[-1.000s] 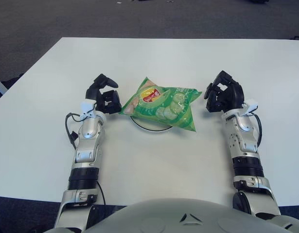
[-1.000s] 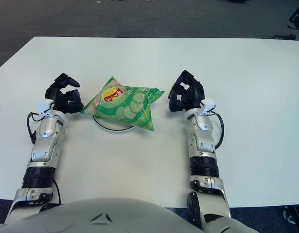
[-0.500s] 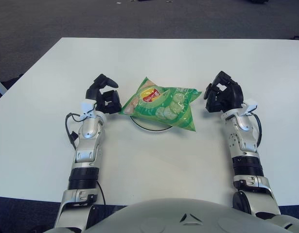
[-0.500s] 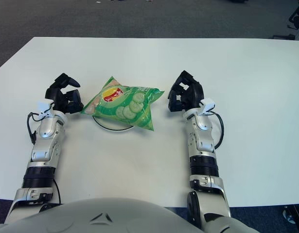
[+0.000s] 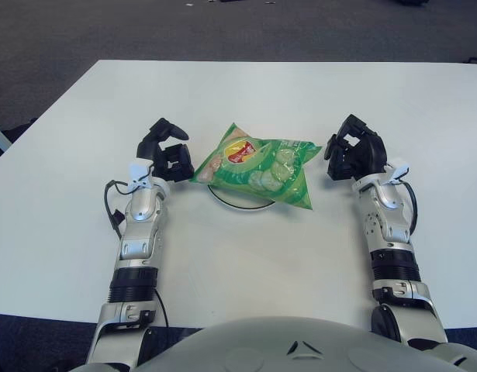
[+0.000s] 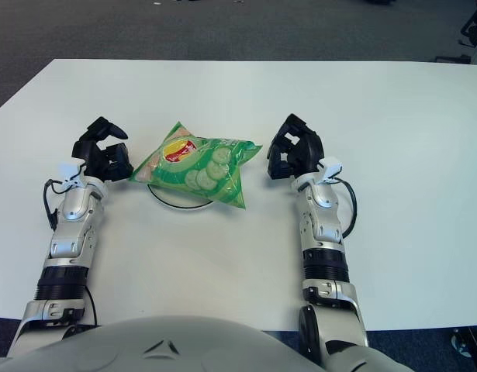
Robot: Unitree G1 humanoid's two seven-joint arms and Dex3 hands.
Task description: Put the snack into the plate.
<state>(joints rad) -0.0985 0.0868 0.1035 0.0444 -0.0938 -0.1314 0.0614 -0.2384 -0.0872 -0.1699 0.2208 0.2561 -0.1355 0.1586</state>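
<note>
- Centrally: snack (image 5: 258, 169), a glossy, crinkled green bag, puffed like a pillow, with a red-and-yellow logo and pale round slices printed on it. It lies on the plate (image 5: 236, 203), covering nearly all of it; only a thin dark curved rim shows below the bag.
- Left hand (image 5: 164, 152): black jointed fingers (image 5: 178, 159) curled, tips at the bag's left corner; whether they actually pinch the foil, cannot tell.
- Right hand (image 5: 355, 149): just beside the bag's right corner, apart from it, fingers curled loosely, holding nothing.
- Forearms: brushed silver metal, black cables at the wrists.
- Right eye view alone shows a chair base (image 6: 475, 32) at the far right edge.
- Table (image 5: 246, 256): matte white, smooth. Floor (image 5: 106, 27) beyond: dark grey carpet.
</note>
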